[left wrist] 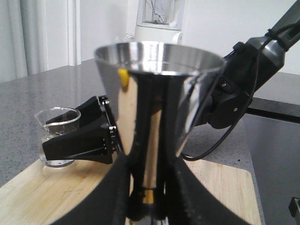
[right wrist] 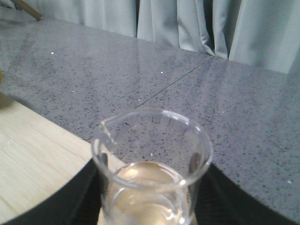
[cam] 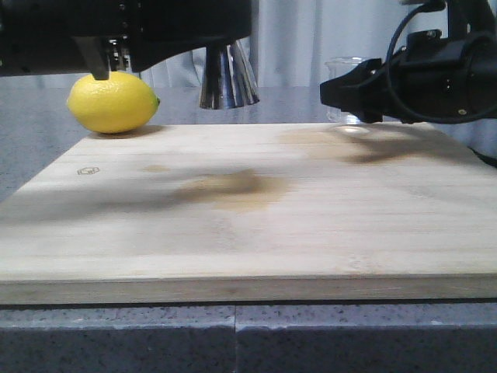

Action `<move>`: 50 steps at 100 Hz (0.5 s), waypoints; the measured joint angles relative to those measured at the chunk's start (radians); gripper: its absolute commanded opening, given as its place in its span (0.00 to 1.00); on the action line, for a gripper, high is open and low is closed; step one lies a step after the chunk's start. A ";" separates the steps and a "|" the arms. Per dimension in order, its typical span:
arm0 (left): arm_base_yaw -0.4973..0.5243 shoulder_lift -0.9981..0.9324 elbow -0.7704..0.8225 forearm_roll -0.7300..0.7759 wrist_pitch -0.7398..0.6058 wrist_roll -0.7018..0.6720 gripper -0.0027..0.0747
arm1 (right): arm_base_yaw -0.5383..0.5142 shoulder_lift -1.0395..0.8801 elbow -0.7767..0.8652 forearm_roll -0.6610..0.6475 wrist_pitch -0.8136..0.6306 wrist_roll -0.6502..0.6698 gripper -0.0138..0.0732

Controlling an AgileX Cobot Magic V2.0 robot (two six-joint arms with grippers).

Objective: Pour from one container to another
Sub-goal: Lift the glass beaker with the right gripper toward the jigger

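While the front view shows only the flared lower cone of the jigger (cam: 227, 76) hanging clear above the cutting board (cam: 233, 210), beyond its far edge and under the dark left arm, the left wrist view gives the whole upper cone and its open mouth (left wrist: 157, 101), with the left gripper (left wrist: 147, 197) pinching the narrow waist, a black finger pressed against each side. That same view also shows the beaker (left wrist: 57, 136) standing on the board's far corner, with the right gripper (left wrist: 79, 136) reaching it from the jigger's side; from the front the beaker (cam: 345, 89) is a faint glass outline largely hidden behind the right arm's black housing. Only the right wrist view looks down into the beaker (right wrist: 152, 164): pale liquid lies in the bottom, the pour lip is visible, and dark fingers (right wrist: 70, 197) press against both of its sides. A lemon (cam: 112, 102) sits near the board's far left corner, seen whole only from the front.
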 measured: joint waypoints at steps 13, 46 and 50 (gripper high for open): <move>0.000 0.000 0.000 0.002 0.000 0.000 0.01 | 0.000 -0.070 -0.003 -0.011 0.046 0.005 0.37; 0.000 0.000 0.000 0.022 0.000 -0.012 0.01 | 0.000 -0.254 -0.015 -0.129 0.159 0.119 0.37; 0.000 0.000 0.000 0.028 0.000 -0.018 0.01 | 0.002 -0.270 -0.024 -0.153 0.180 0.146 0.37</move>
